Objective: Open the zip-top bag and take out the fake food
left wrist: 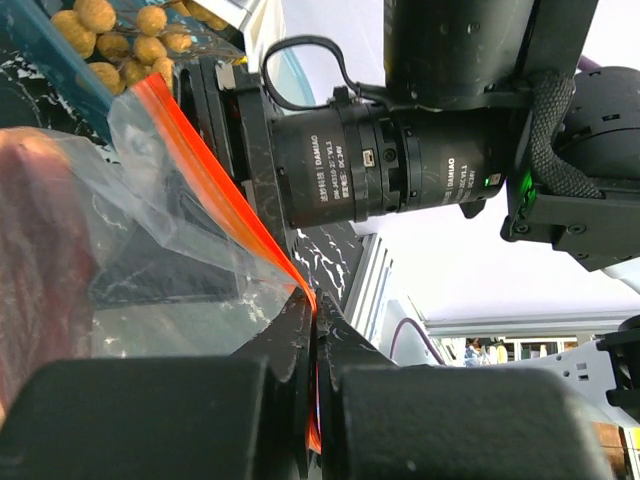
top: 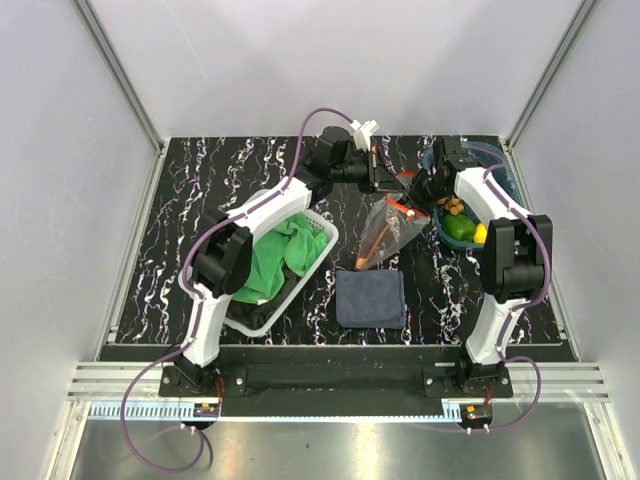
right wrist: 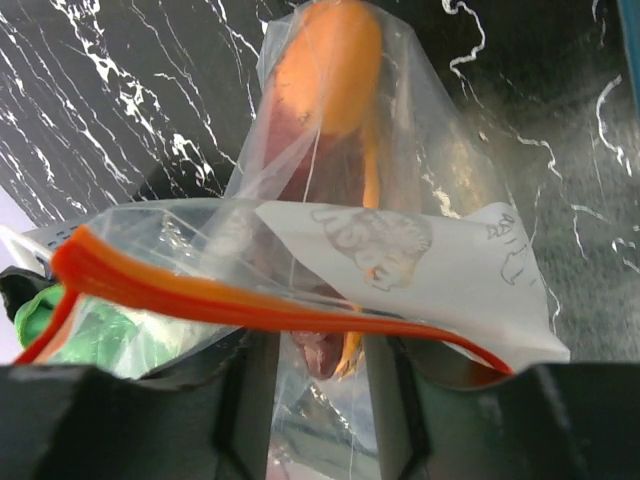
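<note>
The left gripper, closest to its lens, is pinched tight on the orange-red strip of the zip-top bag, which hangs lifted over the table, far middle. The strip runs straight across to the right gripper, whose fingers stand narrowly apart about the film. They do not grip it. Fake food sits inside.

Top external looks down on zip-top bag from high, far behind; both wrist cameras sit tight against it, sharing its orange strip.
</note>
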Motion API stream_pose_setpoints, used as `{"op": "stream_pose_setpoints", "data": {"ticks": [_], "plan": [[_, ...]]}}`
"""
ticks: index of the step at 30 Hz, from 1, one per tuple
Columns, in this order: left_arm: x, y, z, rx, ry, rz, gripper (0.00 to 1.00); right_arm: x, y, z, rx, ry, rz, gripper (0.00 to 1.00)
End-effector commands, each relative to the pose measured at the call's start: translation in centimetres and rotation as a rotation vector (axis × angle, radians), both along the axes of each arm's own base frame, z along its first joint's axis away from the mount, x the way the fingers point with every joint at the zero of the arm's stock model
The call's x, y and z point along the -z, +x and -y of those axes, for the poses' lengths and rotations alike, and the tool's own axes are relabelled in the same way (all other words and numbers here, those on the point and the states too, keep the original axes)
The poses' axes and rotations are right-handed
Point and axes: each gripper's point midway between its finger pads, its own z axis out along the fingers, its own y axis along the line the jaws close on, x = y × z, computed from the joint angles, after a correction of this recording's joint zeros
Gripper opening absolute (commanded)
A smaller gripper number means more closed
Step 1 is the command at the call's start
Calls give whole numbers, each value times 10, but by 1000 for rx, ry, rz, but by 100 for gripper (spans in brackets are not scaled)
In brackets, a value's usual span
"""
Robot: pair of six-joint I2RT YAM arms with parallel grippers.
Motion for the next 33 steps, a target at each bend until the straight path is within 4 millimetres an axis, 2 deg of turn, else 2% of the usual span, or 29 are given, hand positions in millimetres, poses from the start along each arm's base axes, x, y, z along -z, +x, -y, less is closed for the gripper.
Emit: {"op": "stream_pose_setpoints", "data": {"ticks": [1, 6, 13, 14, 17, 21, 27, 28, 33], "plan": [[-18, 4, 6, 12, -63, 58, 0, -8, 25, -6, -31, 4, 92, 48], [-11, 4, 8, 16, -57, 46, 0, -9, 36, -16, -56, 52, 120, 54], [-6, 2, 7, 22, -51, 38, 0, -20, 37, -31, -116, 142, 181, 68], [-7, 2, 7, 23, -52, 39, 0, -23, 36, -33, -121, 151, 206, 72], [-9, 2, 7, 22, -56, 41, 0, -23, 35, -34, -129, 161, 230, 77], [-7, 2, 8, 21, -59, 29, 0, -10, 42, -36, -115, 166, 195, 78], [-5, -4, 10, 31, -60, 21, 0, 24, 50, -21, -70, 62, 113, 73], [-5, -4, 10, 33, -59, 23, 0, 30, 46, -18, -68, 45, 81, 69], [-4, -5, 7, 31, -46, 29, 0, 54, 35, -3, -57, -50, -13, 66]]}}
